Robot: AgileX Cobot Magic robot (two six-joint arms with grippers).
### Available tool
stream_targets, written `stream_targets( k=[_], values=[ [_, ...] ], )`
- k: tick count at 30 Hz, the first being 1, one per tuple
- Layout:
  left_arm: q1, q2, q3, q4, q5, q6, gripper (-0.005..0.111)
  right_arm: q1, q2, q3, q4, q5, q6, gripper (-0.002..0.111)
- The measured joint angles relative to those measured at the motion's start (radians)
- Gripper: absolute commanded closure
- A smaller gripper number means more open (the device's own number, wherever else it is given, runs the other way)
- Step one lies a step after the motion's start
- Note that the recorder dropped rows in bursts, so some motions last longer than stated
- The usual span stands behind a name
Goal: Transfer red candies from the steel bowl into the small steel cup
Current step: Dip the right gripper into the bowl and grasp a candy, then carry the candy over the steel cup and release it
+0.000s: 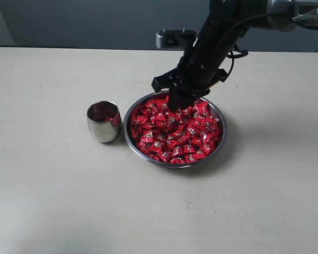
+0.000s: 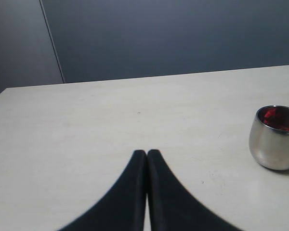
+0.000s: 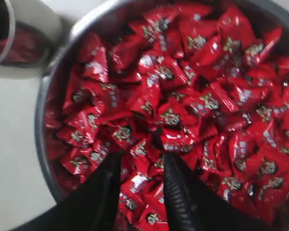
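The steel bowl (image 1: 131,142) sits mid-table, heaped with red candies (image 1: 175,132). Just left of it stands the small steel cup (image 1: 103,123), with some red showing inside. My right gripper (image 1: 180,103) reaches down over the bowl's far side. In the right wrist view it (image 3: 143,158) is open, its tips still above the red candies (image 3: 173,96), and loose sweets lie in the bowl below. The bowl's rim (image 3: 41,120) and the cup (image 3: 36,29) also show there. My left gripper (image 2: 147,153) is shut and holds nothing. It hovers over bare table with the cup (image 2: 274,139) off to one side.
The pale tabletop (image 1: 53,201) stretches wide around the bowl and cup. The right arm's dark links (image 1: 222,32) come in from the back right. A dark wall (image 1: 95,21) runs behind the table's far edge.
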Motion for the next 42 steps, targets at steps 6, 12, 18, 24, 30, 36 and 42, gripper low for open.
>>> stream_targets(
  k=[6,12,18,24,30,36,42],
  values=[
    [0.000,0.000,0.000,0.000,0.000,0.000,0.106,-0.008,0.002,0.064,0.041,-0.111,0.004,0.077],
    [0.000,0.000,0.000,0.000,0.000,0.000,0.106,-0.008,0.058,0.064,0.111,-0.183,0.006,0.065],
    [0.000,0.000,0.000,0.000,0.000,0.000,0.106,-0.008,0.097,0.064,0.117,-0.213,0.011,0.064],
    [0.000,0.000,0.000,0.000,0.000,0.000,0.106,-0.008,0.128,0.064,0.068,-0.229,0.053,0.066],
    [0.000,0.000,0.000,0.000,0.000,0.000,0.106,-0.008,0.139,0.064,0.013,-0.239,0.094,0.108],
    [0.000,0.000,0.000,0.000,0.000,0.000,0.106,-0.008,0.064,0.064,-0.043,-0.223,0.113,0.108],
    [0.000,0.000,0.000,0.000,0.000,0.000,0.106,0.016,-0.064,0.060,0.160,-0.183,-0.018,0.108]
  ],
)
